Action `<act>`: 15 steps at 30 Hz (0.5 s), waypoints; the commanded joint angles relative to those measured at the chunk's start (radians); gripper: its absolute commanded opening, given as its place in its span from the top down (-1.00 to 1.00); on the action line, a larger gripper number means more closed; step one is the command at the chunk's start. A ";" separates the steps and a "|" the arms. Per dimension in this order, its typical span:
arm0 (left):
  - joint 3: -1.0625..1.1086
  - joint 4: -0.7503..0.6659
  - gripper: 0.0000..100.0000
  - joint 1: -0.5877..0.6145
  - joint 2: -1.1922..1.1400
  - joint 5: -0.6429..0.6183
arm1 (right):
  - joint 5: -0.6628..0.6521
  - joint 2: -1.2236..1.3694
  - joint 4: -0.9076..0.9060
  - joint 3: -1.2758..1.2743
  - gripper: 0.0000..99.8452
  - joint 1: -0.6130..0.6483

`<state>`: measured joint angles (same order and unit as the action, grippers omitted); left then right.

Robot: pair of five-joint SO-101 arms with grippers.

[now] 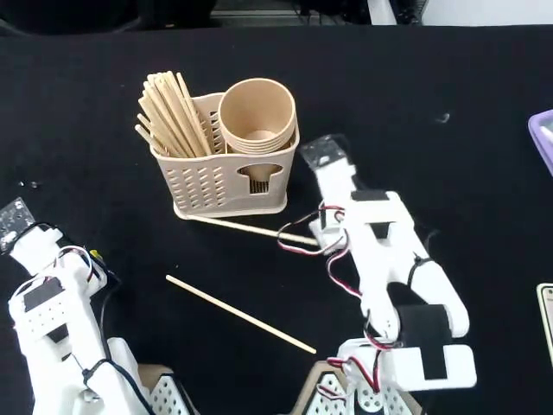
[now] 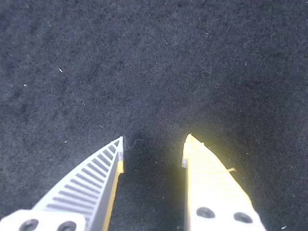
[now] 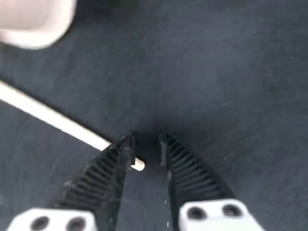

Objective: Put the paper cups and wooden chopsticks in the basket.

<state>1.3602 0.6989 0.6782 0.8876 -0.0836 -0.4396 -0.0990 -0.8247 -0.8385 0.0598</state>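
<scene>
the danger is sitting at the tip: the right gripper (image 3: 145, 144) is standing narrowly parted, clasping nothing, and the end of the near chopstick (image 3: 48, 115) is lying against one of its fingers (image 3: 113, 159), not squarely in the gap. a pinch here is likely catching only the tip, so the stick could be swinging or slipping free. it is lying beside the foot of the basket (image 1: 220, 181). the left gripper (image 2: 153, 144) is hanging spread over the bare table (image 2: 144, 57), holding nothing.
</scene>
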 commanded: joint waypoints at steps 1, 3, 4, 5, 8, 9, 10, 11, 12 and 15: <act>-0.019 -0.006 0.59 -0.004 0.011 0.008 | -0.080 -0.088 -0.087 0.002 0.83 0.021; -0.019 -0.006 0.59 -0.004 0.012 0.008 | -0.132 -0.150 -0.095 -0.053 0.82 0.023; -0.019 -0.006 0.59 -0.004 0.012 0.008 | -0.160 -0.186 -0.095 -0.088 0.82 0.031; -0.019 -0.006 0.59 -0.004 0.012 0.008 | -0.187 -0.226 -0.097 -0.130 0.82 0.044; -0.019 -0.006 0.59 -0.004 0.012 0.008 | -0.281 -0.351 -0.092 -0.265 0.82 0.100; -0.019 -0.006 0.59 -0.005 0.012 0.008 | -0.304 -0.395 -0.091 -0.302 0.82 0.118; -0.019 -0.006 0.59 -0.005 0.012 0.008 | -0.322 -0.438 -0.091 -0.328 0.82 0.135; -0.019 -0.006 0.59 -0.005 0.012 0.008 | -0.330 -0.483 -0.091 -0.346 0.82 0.153; -0.019 -0.006 0.59 -0.005 0.012 0.008 | -0.333 -0.522 -0.094 -0.352 0.82 0.164; -0.019 -0.006 0.59 -0.004 0.011 0.008 | -0.331 -0.621 -0.124 -0.351 0.82 0.196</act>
<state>1.3602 0.6989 0.6782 0.8876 -0.0836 -0.7557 -0.6084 -0.9229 -1.1884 0.2179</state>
